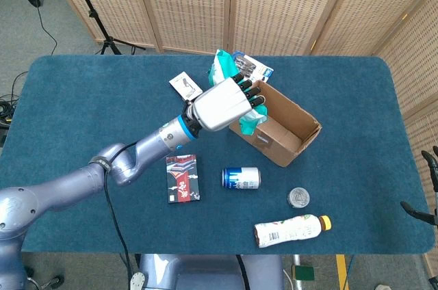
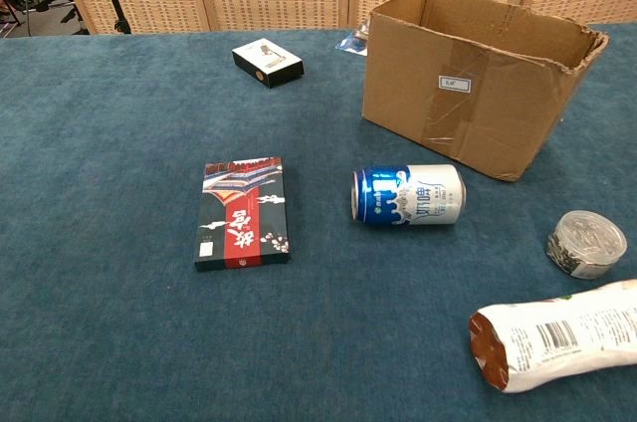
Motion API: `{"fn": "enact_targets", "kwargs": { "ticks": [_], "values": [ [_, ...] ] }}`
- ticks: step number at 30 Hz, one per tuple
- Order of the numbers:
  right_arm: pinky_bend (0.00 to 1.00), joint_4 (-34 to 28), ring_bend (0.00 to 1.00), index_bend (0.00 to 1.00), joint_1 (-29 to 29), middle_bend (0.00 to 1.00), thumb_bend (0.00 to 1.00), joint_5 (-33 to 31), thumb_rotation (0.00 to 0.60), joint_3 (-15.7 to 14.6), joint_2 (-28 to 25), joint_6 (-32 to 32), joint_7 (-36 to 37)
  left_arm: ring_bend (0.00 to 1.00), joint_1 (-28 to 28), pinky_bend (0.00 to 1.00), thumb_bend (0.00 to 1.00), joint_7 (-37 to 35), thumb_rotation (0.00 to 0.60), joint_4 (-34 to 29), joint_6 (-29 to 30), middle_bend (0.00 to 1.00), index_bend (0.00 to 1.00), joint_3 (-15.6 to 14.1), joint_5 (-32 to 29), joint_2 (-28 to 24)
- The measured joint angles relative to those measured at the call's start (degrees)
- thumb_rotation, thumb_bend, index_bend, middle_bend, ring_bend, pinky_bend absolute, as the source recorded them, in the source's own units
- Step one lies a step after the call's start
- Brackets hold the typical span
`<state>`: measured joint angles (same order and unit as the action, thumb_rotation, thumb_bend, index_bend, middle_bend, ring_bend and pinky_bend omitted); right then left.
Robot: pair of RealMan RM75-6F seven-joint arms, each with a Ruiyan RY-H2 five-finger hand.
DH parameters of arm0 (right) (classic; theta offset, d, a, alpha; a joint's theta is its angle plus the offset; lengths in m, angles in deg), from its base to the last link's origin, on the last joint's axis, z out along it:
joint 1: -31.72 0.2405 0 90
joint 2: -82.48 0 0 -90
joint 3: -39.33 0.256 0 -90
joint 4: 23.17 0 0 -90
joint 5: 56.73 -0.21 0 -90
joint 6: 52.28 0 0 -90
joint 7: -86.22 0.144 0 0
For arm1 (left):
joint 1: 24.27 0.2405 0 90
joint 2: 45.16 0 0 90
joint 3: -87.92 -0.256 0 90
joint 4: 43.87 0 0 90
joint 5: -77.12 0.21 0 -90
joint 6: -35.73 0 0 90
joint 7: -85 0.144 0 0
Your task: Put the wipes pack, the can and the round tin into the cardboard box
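The green wipes pack [image 1: 233, 78] is gripped by the left hand [image 1: 223, 104] above the near-left wall of the cardboard box [image 1: 287, 141]. The can [image 1: 241, 178] and round tin [image 1: 299, 198] are seen lying on the table [image 1: 68, 105]; the right hand's fingers are open.

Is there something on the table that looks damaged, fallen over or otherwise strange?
The can and the bottle both lie on their sides, not upright. The cardboard box has a torn, ragged rim at its right corner. Nothing looks spilled.
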<state>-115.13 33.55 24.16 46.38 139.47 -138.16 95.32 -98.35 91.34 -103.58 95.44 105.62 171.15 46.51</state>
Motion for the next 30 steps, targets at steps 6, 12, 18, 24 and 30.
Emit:
{"fn": "enact_targets", "kwargs": {
  "ticks": [6,12,18,24,30],
  "values": [
    [0.0,1.14,0.0,0.0,0.45,0.0,0.0,-1.91,0.6,0.44,-0.01,1.98,0.98,0.52,-4.6,0.6,0.35,0.55,0.6,8.08,-3.79,0.57,0.73,1.11,-2.99,8.19],
    [0.0,1.58,0.0,0.0,0.89,0.0,0.0,-3.07,0.6,0.78,0.07,3.18,1.11,0.39,-9.19,0.56,0.18,-1.03,0.6,19.18,-5.75,0.39,0.63,1.3,-4.59,16.35],
    [0.0,1.94,0.0,0.0,1.18,0.0,0.0,-3.95,0.6,1.12,0.13,3.94,1.16,0.0,-12.17,0.19,0.0,-1.81,0.6,24.64,-12.11,0.0,0.0,1.7,-8.3,20.66],
    [0.0,2.02,0.0,0.0,1.35,0.0,0.0,-4.12,0.6,1.09,0.24,4.4,0.84,0.0,-13.14,0.17,0.0,-0.84,0.6,24.08,-13.33,0.0,0.0,3.29,-11.91,21.38],
    [0.0,1.82,0.0,0.0,1.36,0.0,0.0,-3.79,0.6,0.97,0.44,4.16,0.05,0.0,-11.72,0.17,0.0,-2.3,0.6,20.02,-8.72,0.0,0.0,3.42,-11.71,18.68]
  ]
}}
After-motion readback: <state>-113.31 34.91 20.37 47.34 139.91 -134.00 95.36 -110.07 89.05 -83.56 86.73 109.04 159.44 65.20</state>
